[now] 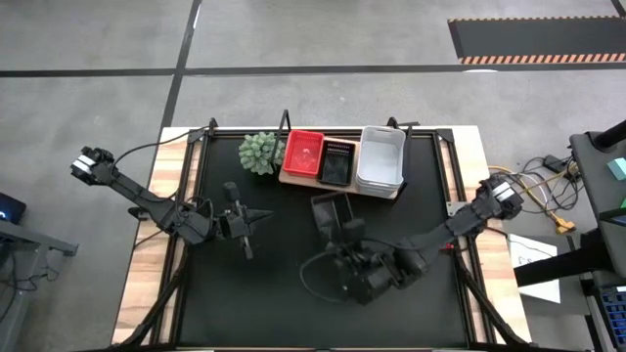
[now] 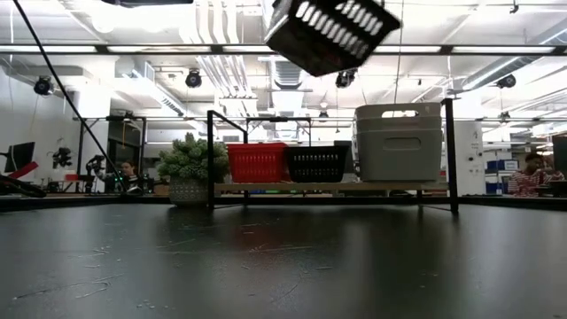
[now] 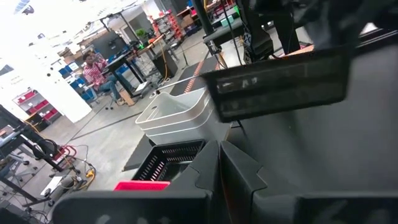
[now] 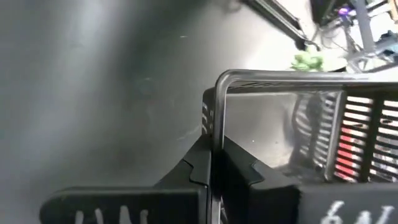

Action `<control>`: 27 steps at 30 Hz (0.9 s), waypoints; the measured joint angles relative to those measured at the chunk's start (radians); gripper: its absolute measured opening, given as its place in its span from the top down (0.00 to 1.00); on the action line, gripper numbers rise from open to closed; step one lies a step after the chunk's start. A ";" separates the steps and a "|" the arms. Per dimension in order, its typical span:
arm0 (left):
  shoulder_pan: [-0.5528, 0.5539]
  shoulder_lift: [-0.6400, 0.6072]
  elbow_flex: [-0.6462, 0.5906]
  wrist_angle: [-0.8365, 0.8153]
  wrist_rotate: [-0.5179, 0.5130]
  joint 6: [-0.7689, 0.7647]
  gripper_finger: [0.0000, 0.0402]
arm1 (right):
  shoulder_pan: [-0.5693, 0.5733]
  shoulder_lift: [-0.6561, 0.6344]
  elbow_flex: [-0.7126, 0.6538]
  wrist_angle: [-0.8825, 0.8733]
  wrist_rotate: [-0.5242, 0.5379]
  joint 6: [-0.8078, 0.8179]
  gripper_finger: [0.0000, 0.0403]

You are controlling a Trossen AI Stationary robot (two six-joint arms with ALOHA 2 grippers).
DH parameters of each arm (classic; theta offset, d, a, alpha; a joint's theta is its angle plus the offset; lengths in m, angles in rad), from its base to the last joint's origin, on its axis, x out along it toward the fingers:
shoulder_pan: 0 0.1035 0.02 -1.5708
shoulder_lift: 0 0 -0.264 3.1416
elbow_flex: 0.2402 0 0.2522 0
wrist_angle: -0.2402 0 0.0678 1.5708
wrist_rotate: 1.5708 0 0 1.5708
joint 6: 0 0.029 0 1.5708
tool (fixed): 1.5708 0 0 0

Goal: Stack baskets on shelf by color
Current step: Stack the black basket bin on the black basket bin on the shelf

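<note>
A black slatted basket [image 1: 331, 207] is off the table, held by my right gripper [image 1: 344, 233] near the table's middle. In the low view the same basket [image 2: 332, 31] hangs high and tilted. The wooden shelf [image 1: 389, 192] stands at the far edge. On it rest a red stack [image 1: 304, 154], a black basket [image 1: 336, 164] and a white-grey stack [image 1: 380, 158]. My left gripper [image 1: 262, 218] is shut and holds nothing, hovering left of the lifted basket. Its wrist view looks past its fingers [image 3: 217, 155] at the held basket [image 3: 280, 84] and the shelf stacks. My right gripper [image 4: 214, 165] pinches the black basket by one wall just below the rim [image 4: 216, 118], near a corner, with one finger inside and one outside. The basket is lifted clear of the table and sits tilted in the hold.
A green spiky plant [image 1: 259, 152] stands at the shelf's left end, beside the red stack. A thin black frame with upright posts [image 2: 210, 159] surrounds the shelf. The black mat [image 1: 264, 293] covers the table. People sit at desks in the room beyond.
</note>
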 joint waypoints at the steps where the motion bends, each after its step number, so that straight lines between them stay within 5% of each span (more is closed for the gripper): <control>1: 0.000 0.000 0.000 0.000 0.000 0.000 1.00 | -0.018 0.000 0.011 0.000 0.000 -0.018 0.97; 14: 0.000 0.000 0.000 -0.001 0.000 0.001 1.00 | -0.382 0.001 0.183 -0.014 -0.007 -0.087 0.97; 21: 0.000 0.000 0.000 0.000 0.000 0.001 1.00 | -0.593 0.014 0.198 -0.024 -0.416 -0.069 0.97; 27: 0.000 0.000 0.000 -0.001 0.000 0.002 1.00 | -0.686 0.034 0.193 -0.085 -0.438 -0.074 0.97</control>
